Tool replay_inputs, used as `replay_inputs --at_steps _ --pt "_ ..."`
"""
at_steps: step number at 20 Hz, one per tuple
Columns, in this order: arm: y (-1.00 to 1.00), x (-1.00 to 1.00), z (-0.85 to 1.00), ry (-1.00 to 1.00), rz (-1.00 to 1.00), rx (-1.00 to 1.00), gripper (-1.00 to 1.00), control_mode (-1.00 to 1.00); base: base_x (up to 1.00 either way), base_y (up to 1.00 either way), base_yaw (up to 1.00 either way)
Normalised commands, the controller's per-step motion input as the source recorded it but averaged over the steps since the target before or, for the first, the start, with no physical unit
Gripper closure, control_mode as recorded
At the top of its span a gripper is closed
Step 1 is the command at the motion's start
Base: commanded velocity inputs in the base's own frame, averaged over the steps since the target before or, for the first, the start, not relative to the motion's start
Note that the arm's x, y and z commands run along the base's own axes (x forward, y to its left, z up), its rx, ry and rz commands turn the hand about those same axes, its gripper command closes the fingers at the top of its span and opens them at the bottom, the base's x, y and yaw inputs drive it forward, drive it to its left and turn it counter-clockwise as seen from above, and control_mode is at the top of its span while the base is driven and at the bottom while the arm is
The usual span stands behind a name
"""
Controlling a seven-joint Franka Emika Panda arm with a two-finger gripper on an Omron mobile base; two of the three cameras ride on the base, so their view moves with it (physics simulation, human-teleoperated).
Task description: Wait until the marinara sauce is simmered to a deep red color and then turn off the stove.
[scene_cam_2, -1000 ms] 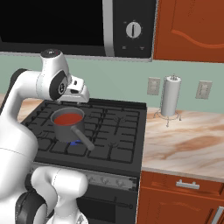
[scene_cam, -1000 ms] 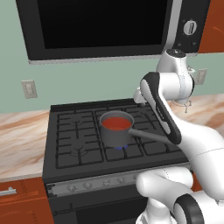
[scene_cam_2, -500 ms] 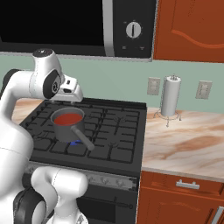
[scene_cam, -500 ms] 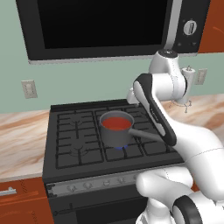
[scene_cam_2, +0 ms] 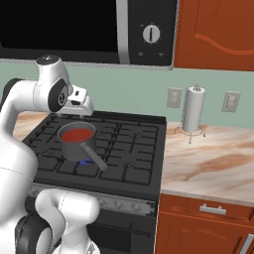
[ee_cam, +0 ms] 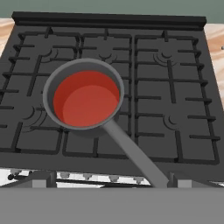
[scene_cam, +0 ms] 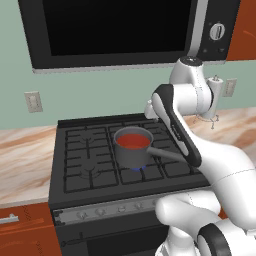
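The marinara sauce (ee_cam: 87, 98) is a smooth orange-red round surface inside a small grey saucepan (scene_cam: 132, 152) on the stove (scene_cam: 85, 165). The sauce (scene_cam_2: 77, 134) sits over a blue flame (scene_cam: 137, 169) at a front middle burner. The pan's long handle (ee_cam: 131, 153) points toward the stove's front. My gripper (ee_cam: 111, 179) hovers open above the front of the stove and looks down on the pan, holding nothing. The knobs (ee_cam: 87, 176) line the silver front strip (scene_cam: 125, 206). My gripper (scene_cam_2: 83, 105) hangs in front of and above the pan.
A black microwave (scene_cam: 115, 30) hangs above the stove. A paper towel holder (scene_cam_2: 192, 110) stands on the marble counter (scene_cam_2: 208, 158) to the right, by wall outlets. More counter (scene_cam: 25, 160) lies left of the stove, with red-brown cabinets below.
My arm's upper joints have swung a little to the left and the hand has shifted slightly over the stove's front. The pan and sauce have stayed put.
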Motion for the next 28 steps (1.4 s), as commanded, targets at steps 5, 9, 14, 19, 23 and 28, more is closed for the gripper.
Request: replay_inputs --at_steps 5,9,14,19,23,28 --pt "0.0 0.0 0.0 0.0 0.0 0.0 -1.0 -1.0 0.0 0.0 0.0" --pt "0.0 0.0 0.0 0.0 0.0 0.0 -1.0 -1.0 0.0 0.0 0.0" --pt "0.0 0.0 0.0 0.0 0.0 0.0 -1.0 -1.0 0.0 0.0 0.0" --pt "0.0 0.0 0.0 0.0 0.0 0.0 -1.0 1.0 0.0 0.15 0.0" --pt "0.0 0.0 0.0 0.0 0.0 0.0 -1.0 1.0 0.0 0.33 0.0" --pt "0.0 0.0 0.0 0.0 0.0 0.0 -1.0 1.0 0.0 0.38 0.0"
